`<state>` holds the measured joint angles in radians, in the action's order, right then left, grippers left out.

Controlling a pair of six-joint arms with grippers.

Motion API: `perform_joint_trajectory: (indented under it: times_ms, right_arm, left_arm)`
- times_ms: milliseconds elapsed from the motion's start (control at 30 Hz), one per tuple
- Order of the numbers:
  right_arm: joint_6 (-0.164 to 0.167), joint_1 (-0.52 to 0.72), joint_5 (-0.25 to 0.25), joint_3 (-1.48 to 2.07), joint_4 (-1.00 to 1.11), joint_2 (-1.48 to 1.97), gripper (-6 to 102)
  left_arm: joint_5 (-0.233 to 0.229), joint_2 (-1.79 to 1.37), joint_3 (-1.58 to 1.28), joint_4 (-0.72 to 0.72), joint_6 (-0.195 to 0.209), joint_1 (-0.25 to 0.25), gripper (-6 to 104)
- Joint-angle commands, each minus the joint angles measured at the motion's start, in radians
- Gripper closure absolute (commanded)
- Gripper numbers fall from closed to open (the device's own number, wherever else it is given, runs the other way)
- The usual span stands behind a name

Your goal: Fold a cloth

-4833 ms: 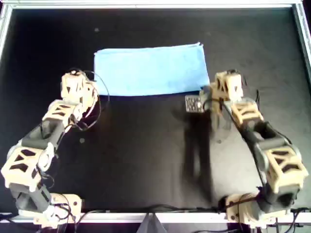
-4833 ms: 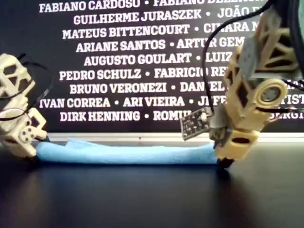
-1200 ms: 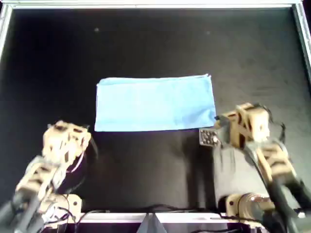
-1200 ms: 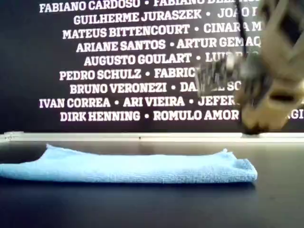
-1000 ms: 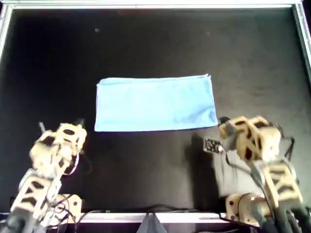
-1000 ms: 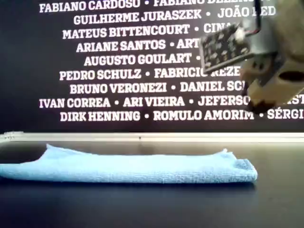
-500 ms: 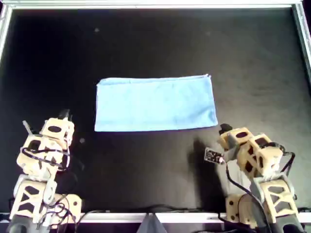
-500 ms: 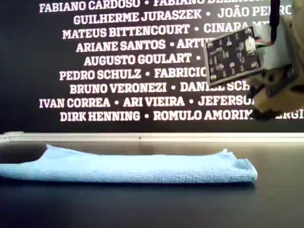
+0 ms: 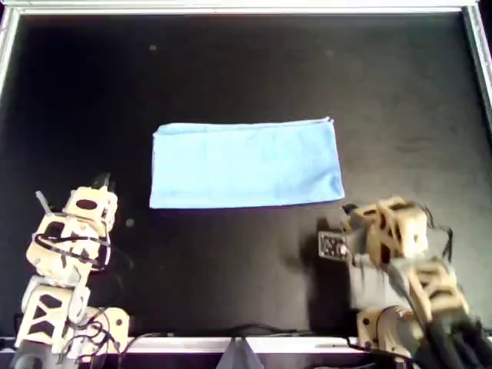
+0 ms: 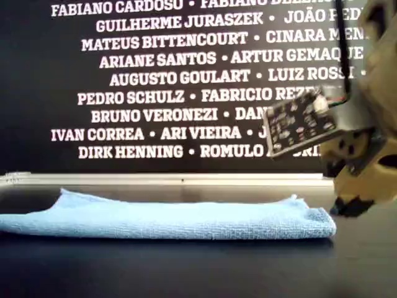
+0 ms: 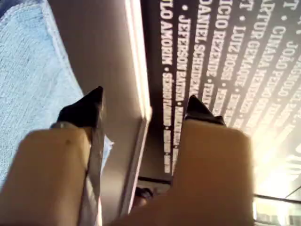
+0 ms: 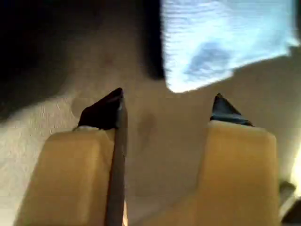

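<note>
Cloth [image 9: 246, 164]: light blue, folded into a long flat rectangle, lying on the black table [image 9: 246, 69] near the middle of the overhead view; edges roughly squared, upper surface smooth. In the exterior view it appears as a low, layered strip [image 10: 173, 220].
Left gripper [image 11: 146, 101]: jaws spread, nothing between them; it points past one edge of the cloth toward the table's metal rim [image 11: 136, 61] and the name wall [image 11: 221, 56].
Right gripper [image 12: 167, 106]: jaws spread and empty, held above bare table, with a cloth corner [image 12: 221, 42] just ahead of the tips.
Arms: both drawn back toward the overhead view's lower edge, one at each lower corner, the left one apart from the cloth, the right one's tips close to its near right corner.
Circuit board [image 10: 302, 122]: mounted on the arm at the exterior view's right, tilted.
Backdrop: white names printed on black.
</note>
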<state>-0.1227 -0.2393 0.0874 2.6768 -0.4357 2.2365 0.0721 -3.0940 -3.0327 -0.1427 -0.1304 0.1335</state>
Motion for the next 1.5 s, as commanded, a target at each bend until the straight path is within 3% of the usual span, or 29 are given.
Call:
perform_joint_trajectory:
  times_ms: [0,367,1200,1333,1467]
  right_arm:
    - [-0.006,-0.006,0.008,-0.249,0.055,-0.224,22]
    - [-0.008,-0.006,0.000,-0.529,0.055,-0.607,22]
    - [-0.006,-0.006,0.011,-0.692,0.035,-0.808,24]
    - [-0.006,-0.006,0.012,-0.689,0.035,-0.808,32]
    - [-0.008,-0.006,0.012,-0.713,0.035,-0.808,54]
  left_arm:
    - [0.005,-0.018,0.014,0.012,-0.006,-0.012,36]
    - [0.005,-0.020,0.014,0.012,-0.006,-0.011,36]
    - [0.005,-0.020,0.014,0.012,-0.006,-0.009,36]
    - [0.005,-0.020,0.014,0.012,-0.006,-0.009,36]
    - [0.005,-0.020,0.014,0.012,-0.006,-0.009,36]
